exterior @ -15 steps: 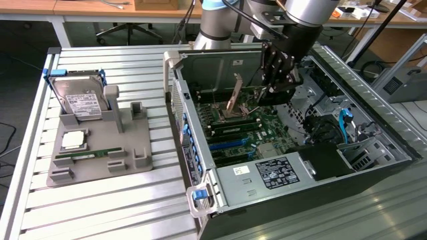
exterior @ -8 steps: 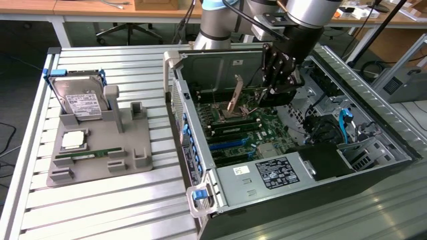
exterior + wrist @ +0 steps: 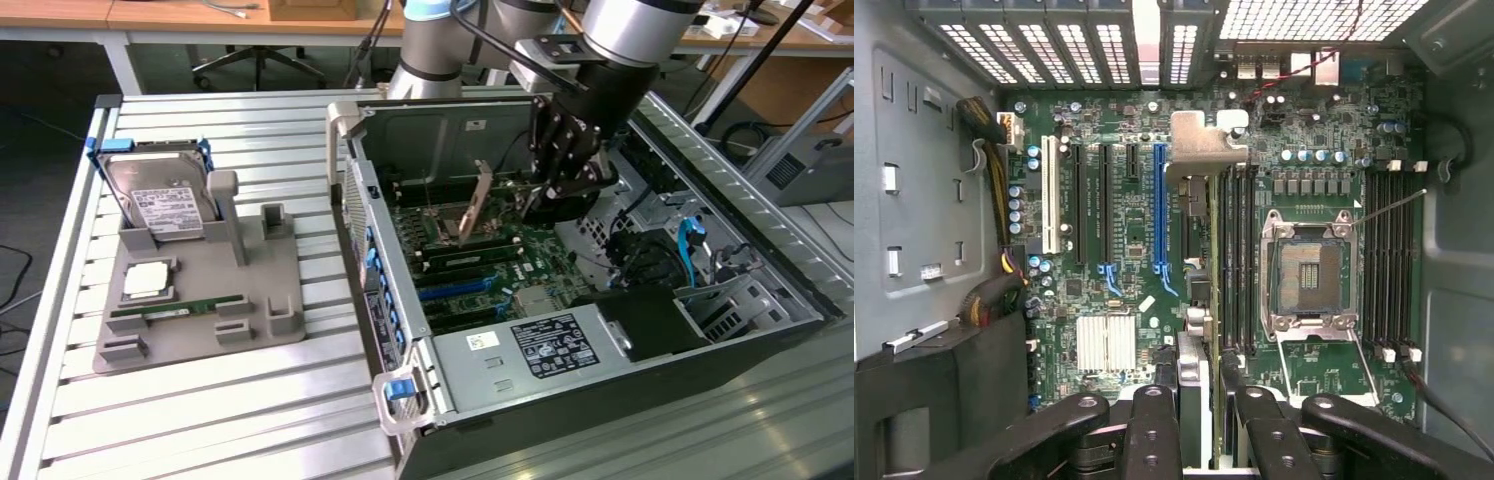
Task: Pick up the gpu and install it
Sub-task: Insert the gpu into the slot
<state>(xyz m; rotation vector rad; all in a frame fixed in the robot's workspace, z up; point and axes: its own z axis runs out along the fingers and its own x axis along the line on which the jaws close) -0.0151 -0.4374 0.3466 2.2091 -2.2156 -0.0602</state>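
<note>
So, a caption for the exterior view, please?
The tool holds the gpu over the motherboard inside the open case.

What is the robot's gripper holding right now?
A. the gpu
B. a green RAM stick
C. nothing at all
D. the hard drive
A: the gpu is clamped edge-on in the gripper, above the motherboard, while the hard drive sits out on the grey stand.
</note>
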